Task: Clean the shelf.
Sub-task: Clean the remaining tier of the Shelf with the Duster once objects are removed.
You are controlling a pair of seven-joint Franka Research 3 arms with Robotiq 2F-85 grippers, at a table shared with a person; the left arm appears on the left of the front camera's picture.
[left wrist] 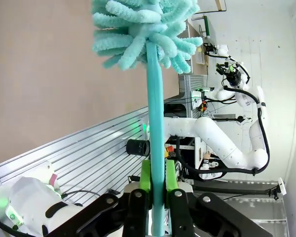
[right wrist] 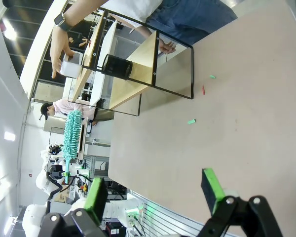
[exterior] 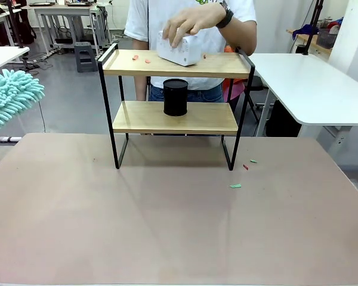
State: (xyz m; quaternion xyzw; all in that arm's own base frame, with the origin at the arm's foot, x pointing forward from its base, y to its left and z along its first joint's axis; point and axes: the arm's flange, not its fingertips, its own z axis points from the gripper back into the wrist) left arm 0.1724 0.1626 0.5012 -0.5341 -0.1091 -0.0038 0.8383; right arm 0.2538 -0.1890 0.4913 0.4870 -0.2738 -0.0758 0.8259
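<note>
Centrally, the shelf (exterior: 137, 118) is standing at the far side of the worktop (exterior: 167, 232), with a black cylinder (exterior: 175, 97) sitting on its lower board. A person's hand (exterior: 190, 22) is lying over a white box (exterior: 182, 52) at the upper board, near small red scraps (exterior: 135, 57). Loose green and red scraps (exterior: 235, 186) are lying on the worktop by the shelf's right legs. The robot's left hand (left wrist: 157, 177) is pinching the handle of a teal duster (left wrist: 143, 29) between its green pads, well left of the shelf. The robot's right hand (right wrist: 154, 190) is hovering spread above the worktop, holding nothing.
</note>
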